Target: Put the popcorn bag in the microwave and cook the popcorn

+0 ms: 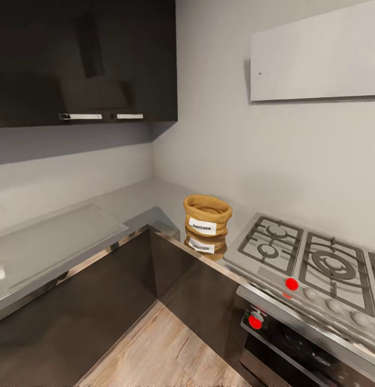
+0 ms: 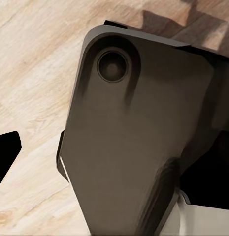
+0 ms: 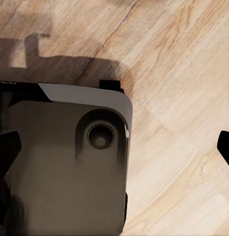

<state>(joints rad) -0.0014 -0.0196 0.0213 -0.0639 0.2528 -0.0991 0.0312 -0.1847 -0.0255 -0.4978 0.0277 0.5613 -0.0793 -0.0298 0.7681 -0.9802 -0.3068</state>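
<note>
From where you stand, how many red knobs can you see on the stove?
2. One red knob sits on the hob's front edge; another is lower, on the oven front. More may lie past the picture's right edge.

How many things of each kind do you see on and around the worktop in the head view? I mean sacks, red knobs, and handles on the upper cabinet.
Popcorn bag: 1
Red knobs: 2
Upper cabinet handles: 2
Total: 5
</note>
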